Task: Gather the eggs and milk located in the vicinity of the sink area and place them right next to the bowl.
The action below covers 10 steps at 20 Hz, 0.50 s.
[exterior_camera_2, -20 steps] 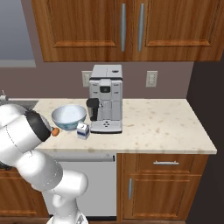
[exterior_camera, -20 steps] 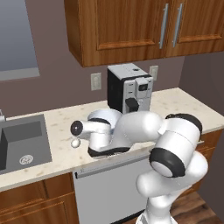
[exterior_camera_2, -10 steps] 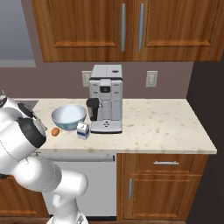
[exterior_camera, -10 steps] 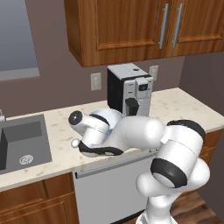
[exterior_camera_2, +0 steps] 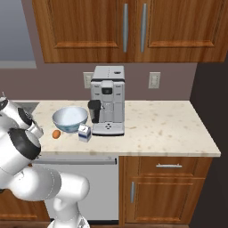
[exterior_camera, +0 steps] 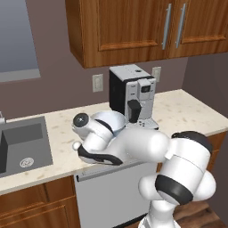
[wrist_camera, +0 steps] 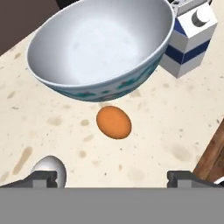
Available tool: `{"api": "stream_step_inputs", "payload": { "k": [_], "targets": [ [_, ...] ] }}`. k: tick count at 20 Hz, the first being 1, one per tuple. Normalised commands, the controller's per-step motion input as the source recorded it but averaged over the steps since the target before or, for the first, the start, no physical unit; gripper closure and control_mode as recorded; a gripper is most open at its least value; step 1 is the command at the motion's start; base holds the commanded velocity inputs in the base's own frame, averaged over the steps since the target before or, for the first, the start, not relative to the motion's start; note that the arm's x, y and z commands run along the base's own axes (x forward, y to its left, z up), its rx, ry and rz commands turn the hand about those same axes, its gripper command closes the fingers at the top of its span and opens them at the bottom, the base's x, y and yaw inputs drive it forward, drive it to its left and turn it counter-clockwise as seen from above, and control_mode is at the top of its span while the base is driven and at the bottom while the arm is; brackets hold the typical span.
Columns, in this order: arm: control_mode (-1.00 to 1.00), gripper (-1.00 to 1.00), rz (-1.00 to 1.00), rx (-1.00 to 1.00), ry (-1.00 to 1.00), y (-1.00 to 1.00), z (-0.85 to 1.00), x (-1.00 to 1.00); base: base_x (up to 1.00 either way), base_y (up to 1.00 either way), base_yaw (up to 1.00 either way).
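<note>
In the hand view the bowl (wrist_camera: 98, 48), pale inside with a blue pattern outside, stands at the top, and the white and blue milk carton (wrist_camera: 189, 41) touches its right side. The orange-brown egg (wrist_camera: 113, 122) lies on the counter just in front of the bowl. The white egg (wrist_camera: 50, 169) lies lower left, close by my left fingertip (wrist_camera: 41, 177). My gripper (wrist_camera: 113, 177) is open wide, with nothing between its fingers. The right base view shows the bowl (exterior_camera_2: 70, 118), orange-brown egg (exterior_camera_2: 56, 134) and milk (exterior_camera_2: 84, 132) grouped together. The white egg (exterior_camera: 76, 145) sits left of my arm.
A coffee machine (exterior_camera_2: 107, 100) stands right behind the milk and bowl. The dark sink (exterior_camera: 22, 147) is recessed at the counter's left end. The counter's front edge (wrist_camera: 210, 153) runs close at the right of the hand view. Wooden cabinets (exterior_camera: 133, 26) hang above.
My arm has swung left and the hand has turned and drawn back from the counter. The white egg lies where it was. The orange-brown egg, earlier half hidden by my arm, now shows.
</note>
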Motion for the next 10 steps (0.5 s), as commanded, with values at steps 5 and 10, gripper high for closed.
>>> {"api": "stream_step_inputs", "payload": {
  "k": [5, 10],
  "targets": [
    [-1.0, -1.0, 0.07, 0.09, 0.0, 0.04, 0.1, 0.0, 0.0, 0.0, 0.0],
    [-1.0, -1.0, 0.17, 0.09, 0.0, 0.03, 0.1, 0.0, 0.0, 0.0, 0.0]
  ]
}}
